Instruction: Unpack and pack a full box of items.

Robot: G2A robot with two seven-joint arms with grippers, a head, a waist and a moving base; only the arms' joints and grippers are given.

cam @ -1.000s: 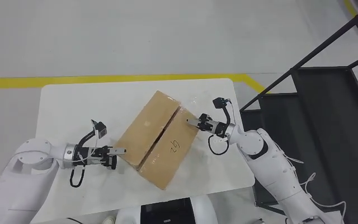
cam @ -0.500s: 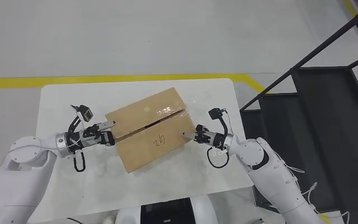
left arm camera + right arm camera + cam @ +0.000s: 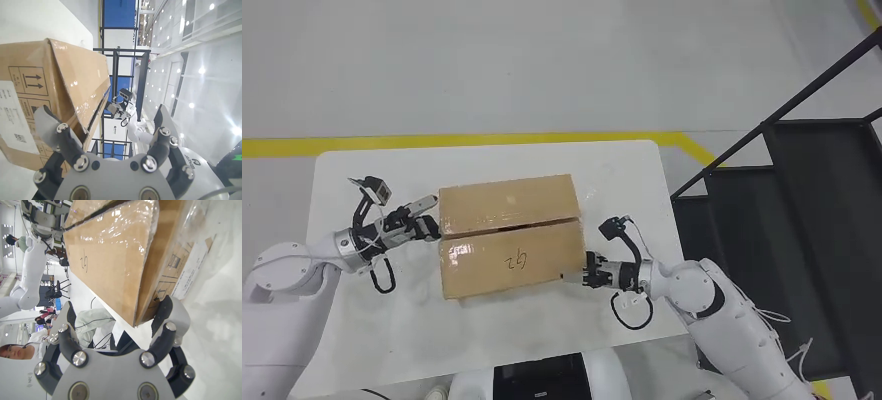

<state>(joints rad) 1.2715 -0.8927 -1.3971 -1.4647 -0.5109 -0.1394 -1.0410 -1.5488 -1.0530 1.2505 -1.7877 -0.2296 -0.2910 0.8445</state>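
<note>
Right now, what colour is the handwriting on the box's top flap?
Black handwriting on the brown box, clearest in the right wrist view.

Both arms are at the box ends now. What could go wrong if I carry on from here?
1. The left gripper and right gripper are open, only at the box ends, so a push may spin it rather than hold it.
2. The lifted flap edge by the left fingers could catch and tear.

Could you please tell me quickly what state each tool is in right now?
Left tool: open, gripping nothing, beside the box's end.
Right tool: open, gripping nothing, at the box's corner.
</note>
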